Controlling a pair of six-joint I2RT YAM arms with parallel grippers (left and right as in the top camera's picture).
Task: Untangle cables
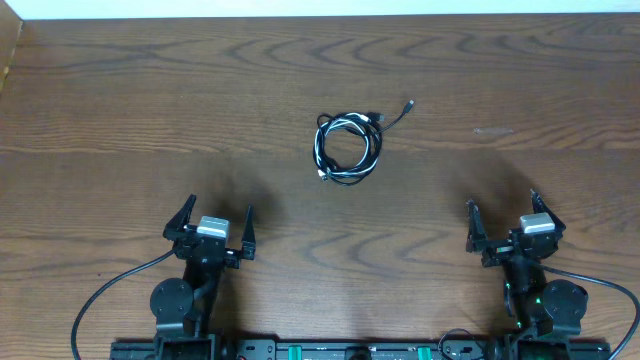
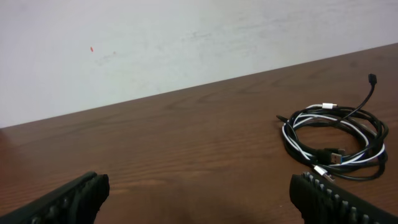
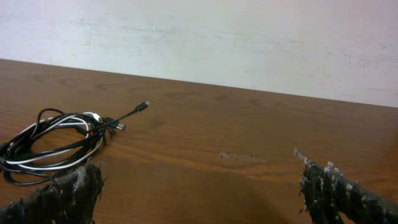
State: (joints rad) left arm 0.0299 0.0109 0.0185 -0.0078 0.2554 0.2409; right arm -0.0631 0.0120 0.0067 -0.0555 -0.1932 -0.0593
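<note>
Your left gripper (image 1: 218, 214) and right gripper (image 1: 503, 205) wait wide open and empty at the table's (image 1: 120, 100) near edge. The cables (image 1: 321, 150) lie coiled mid-table. They look light and floppy, so pinch that stray plug end (image 1: 409, 104) first.

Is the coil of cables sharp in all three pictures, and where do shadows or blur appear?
Overhead: the cables are small but sharp; soft shadows darken the table beyond the left gripper and right gripper. Left wrist: cables clear, the near fingers dark and soft. Right wrist: cables clear, fingers blurred.
</note>
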